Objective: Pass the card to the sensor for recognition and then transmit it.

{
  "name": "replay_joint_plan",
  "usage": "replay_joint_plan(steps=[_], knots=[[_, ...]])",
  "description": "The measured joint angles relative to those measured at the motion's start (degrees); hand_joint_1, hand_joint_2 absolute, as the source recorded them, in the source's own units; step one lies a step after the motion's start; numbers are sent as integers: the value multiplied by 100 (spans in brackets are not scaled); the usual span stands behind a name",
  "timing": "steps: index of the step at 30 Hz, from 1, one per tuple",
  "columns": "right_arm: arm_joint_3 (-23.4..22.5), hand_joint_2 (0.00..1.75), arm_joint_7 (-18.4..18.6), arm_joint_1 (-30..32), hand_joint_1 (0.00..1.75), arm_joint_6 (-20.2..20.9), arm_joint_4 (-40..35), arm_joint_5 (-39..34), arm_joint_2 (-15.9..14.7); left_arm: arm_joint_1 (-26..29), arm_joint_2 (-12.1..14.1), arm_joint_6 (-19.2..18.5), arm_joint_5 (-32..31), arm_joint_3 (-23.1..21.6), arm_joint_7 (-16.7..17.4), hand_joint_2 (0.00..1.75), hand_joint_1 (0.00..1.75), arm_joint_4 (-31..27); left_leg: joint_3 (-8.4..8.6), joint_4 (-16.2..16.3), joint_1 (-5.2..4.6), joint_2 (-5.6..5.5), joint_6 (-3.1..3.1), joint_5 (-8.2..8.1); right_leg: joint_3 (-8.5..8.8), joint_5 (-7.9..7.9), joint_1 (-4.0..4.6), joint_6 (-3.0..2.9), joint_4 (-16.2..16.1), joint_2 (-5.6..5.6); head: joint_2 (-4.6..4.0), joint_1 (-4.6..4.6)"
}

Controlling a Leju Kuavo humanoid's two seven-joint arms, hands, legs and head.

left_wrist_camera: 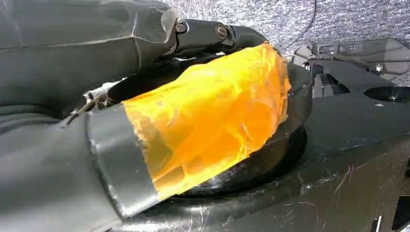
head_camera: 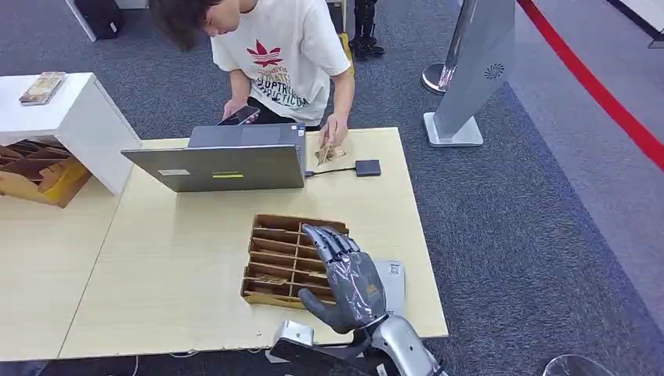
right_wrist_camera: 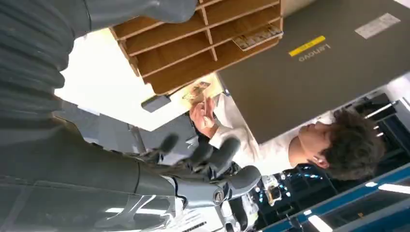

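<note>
Looks barely begun: nothing picked up, nothing scanned, nothing handed over.

Left robot hand point(left_wrist_camera: 145, 135), seen close in its wrist view with orange tape around one part: cannot tell whether wide or closed. Card point(head_camera: 270, 280) lying flat in a left-hand slot of the tray point(head_camera: 266, 227), near the worktop's point(head_camera: 172, 266) front edge. Right robot hand point(head_camera: 348, 278) hovering over the tray's right side, fingers wide and stretched forward, holding nothing. Sensor point(head_camera: 394, 280), a pale flat box, just beside the tray at the front right corner, partly under that hand.

Left to do, judging from this: grasp the card, bring it to the sensor, then pass it across.

Around: cardboard box point(head_camera: 39, 176) off the left edge; open laptop point(head_camera: 227, 166) along the far edge; person point(head_camera: 282, 47) seated behind it, one hand on loose cards point(head_camera: 330, 153) at the far edge; adapter point(head_camera: 367, 167) just to their right.

Likely hindrance: tray dividers crowding the fingers around a thin, flat card.
</note>
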Motion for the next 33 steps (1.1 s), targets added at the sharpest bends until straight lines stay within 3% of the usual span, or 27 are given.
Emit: replay_joint_plan(steps=[3, 13, 14, 15, 16, 17, 18, 26, 33], knots=[[13, 175, 57, -5, 42, -33, 65, 76, -15, -1, 0, -2, 2, 0, 2, 0, 0, 0, 0, 0, 0, 0, 0, 0, 0, 0, 0, 0, 0, 0, 0, 0], [17, 175, 131, -23, 42, -85, 182, 199, -31, 0, 0, -7, 6, 0, 2, 0, 0, 0, 0, 0, 0, 0, 0, 0, 0, 0, 0, 0, 0, 0, 0, 0], [22, 175, 164, -32, 52, -94, 223, 232, -35, 0, 0, -7, 7, 0, 2, 0, 0, 0, 0, 0, 0, 0, 0, 0, 0, 0, 0, 0, 0, 0, 0, 0], [22, 175, 173, -33, 52, -98, 231, 242, -35, 0, 0, -7, 7, 0, 2, 0, 0, 0, 0, 0, 0, 0, 0, 0, 0, 0, 0, 0, 0, 0, 0, 0], [22, 175, 221, -42, 84, -140, 302, 328, -37, 0, 2, -7, 9, -2, 2, 0, 0, 0, 0, 0, 0, 0, 0, 0, 0, 0, 0, 0, 0, 0, 0, 0], [22, 175, 295, -86, 82, -173, 389, 457, -37, 0, 4, -7, 9, -15, 2, 0, 0, 0, 0, 0, 0, 0, 0, 0, 0, 0, 0, 0, 0, 0, 0, 0], [22, 175, 312, -117, 65, -170, 437, 527, -37, 0, 11, -7, 9, -28, 2, 0, 0, 0, 0, 0, 0, 0, 0, 0, 0, 0, 0, 0, 0, 0, 0, 0], [22, 175, 321, -184, 65, -162, 588, 577, -37, 0, 13, -7, 11, -31, 2, 0, 0, -2, 0, 0, 0, 0, 0, 0, 0, 0, 0, 0, 0, 0, 0, 0], [22, 175, 345, -201, 80, -164, 673, 595, -37, 0, 13, -7, 13, -31, 2, 0, 0, -2, 0, 0, 0, 0, 0, 0, 0, 0, 0, 0, 0, 0, 0, 0]])
